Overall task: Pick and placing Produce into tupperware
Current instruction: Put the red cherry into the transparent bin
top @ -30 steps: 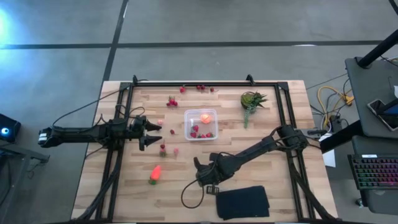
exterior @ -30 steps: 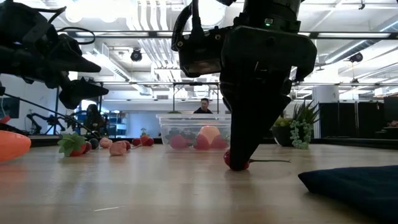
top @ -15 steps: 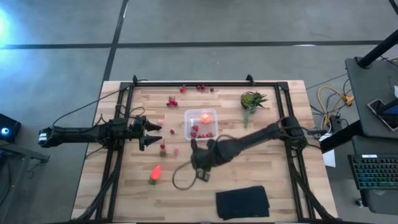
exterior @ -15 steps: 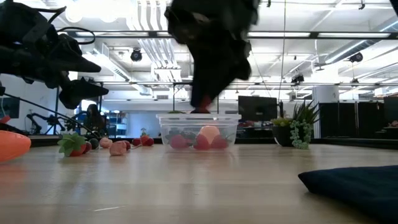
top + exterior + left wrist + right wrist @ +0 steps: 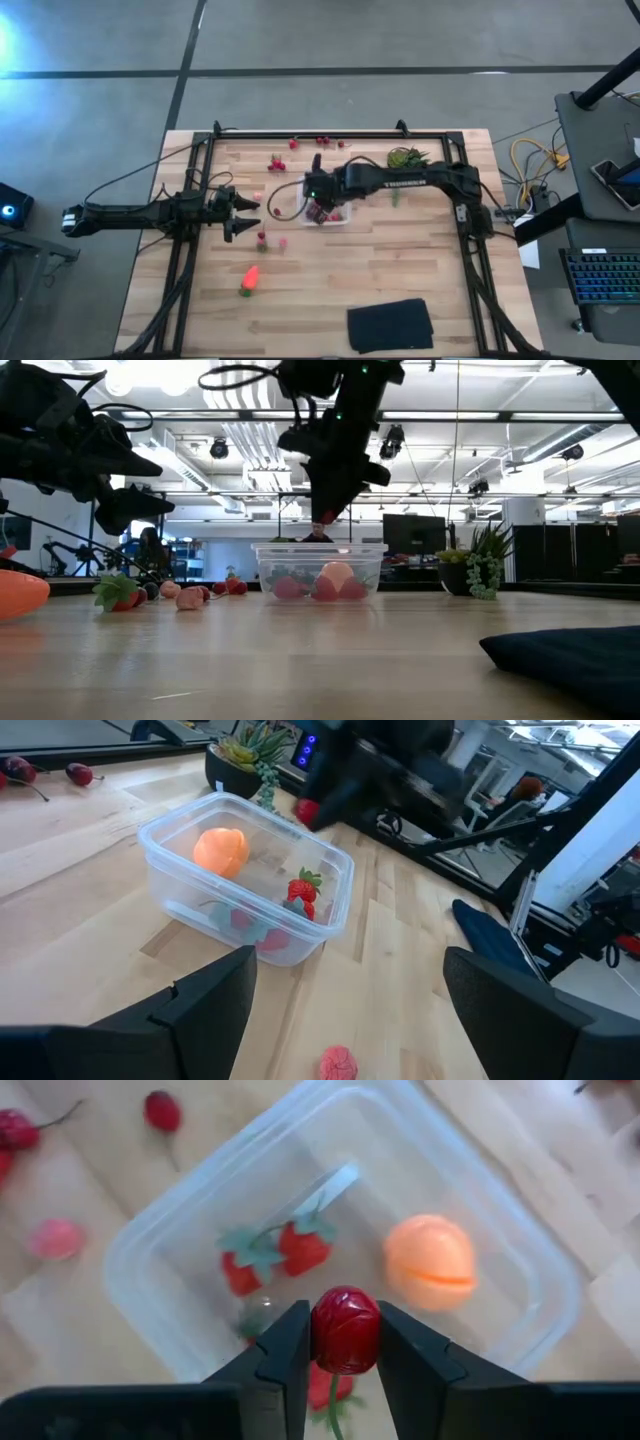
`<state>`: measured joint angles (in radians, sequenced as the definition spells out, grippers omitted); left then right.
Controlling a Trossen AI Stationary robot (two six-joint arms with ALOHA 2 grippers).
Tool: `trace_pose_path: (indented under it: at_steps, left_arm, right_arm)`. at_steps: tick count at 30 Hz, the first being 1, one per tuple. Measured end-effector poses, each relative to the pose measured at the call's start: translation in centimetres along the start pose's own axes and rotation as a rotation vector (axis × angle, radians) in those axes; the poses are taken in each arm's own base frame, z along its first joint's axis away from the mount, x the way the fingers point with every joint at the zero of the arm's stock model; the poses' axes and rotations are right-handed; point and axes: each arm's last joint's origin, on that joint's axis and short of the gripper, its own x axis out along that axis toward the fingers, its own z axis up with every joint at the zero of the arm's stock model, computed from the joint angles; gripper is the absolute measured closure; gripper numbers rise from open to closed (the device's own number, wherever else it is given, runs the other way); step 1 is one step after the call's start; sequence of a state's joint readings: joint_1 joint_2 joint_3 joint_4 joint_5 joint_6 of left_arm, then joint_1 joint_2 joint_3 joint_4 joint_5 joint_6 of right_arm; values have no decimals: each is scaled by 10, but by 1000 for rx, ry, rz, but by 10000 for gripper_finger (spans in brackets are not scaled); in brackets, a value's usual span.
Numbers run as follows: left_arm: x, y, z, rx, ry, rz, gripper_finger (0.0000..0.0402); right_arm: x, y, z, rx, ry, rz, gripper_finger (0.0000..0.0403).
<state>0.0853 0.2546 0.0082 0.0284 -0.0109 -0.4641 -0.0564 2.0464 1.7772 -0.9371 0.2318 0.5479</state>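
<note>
The clear tupperware (image 5: 336, 186) sits mid-table and holds a round orange fruit (image 5: 430, 1262) and strawberry-like pieces (image 5: 285, 1250). My right gripper (image 5: 345, 1342) hovers above its left part, shut on a dark red berry (image 5: 345, 1328). In the low view this gripper (image 5: 325, 510) stands clear above the box rim (image 5: 320, 547). My left gripper (image 5: 247, 212) waits open, left of the box, above the table. An orange carrot-like piece (image 5: 249, 280) lies on the near-left boards. Loose red berries (image 5: 277, 162) lie on the table to the far side and left of the box. My right gripper pinches the red berry (image 5: 345, 1330) by its two opposite sides between both fingers (image 5: 290, 1345), which point down from above. The berry is lifted clear and hangs over the inside of the tupperware. A thin stem (image 5: 333, 1405) trails from it.
A spiky green plant (image 5: 405, 160) stands right of the box, near the far edge. A flat black cloth (image 5: 390, 325) lies at the near edge. More berries (image 5: 322, 141) sit by the far rail, and pink pieces (image 5: 262, 238) near my left gripper. A black frame borders the table.
My right gripper has risen from the near-middle of the table with the red berry, which lay on the boards a second ago. It has swung toward the far edge and now hangs over the tupperware, still shut on the berry.
</note>
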Motion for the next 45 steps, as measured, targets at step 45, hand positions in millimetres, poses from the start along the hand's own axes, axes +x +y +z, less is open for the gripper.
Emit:
trace_pose_path:
  at_steps: [45]
  left_arm:
    - [0, 0, 0, 0, 0, 1, 95]
  right_arm:
    - [-33, 20, 27, 18, -259, 330, 178]
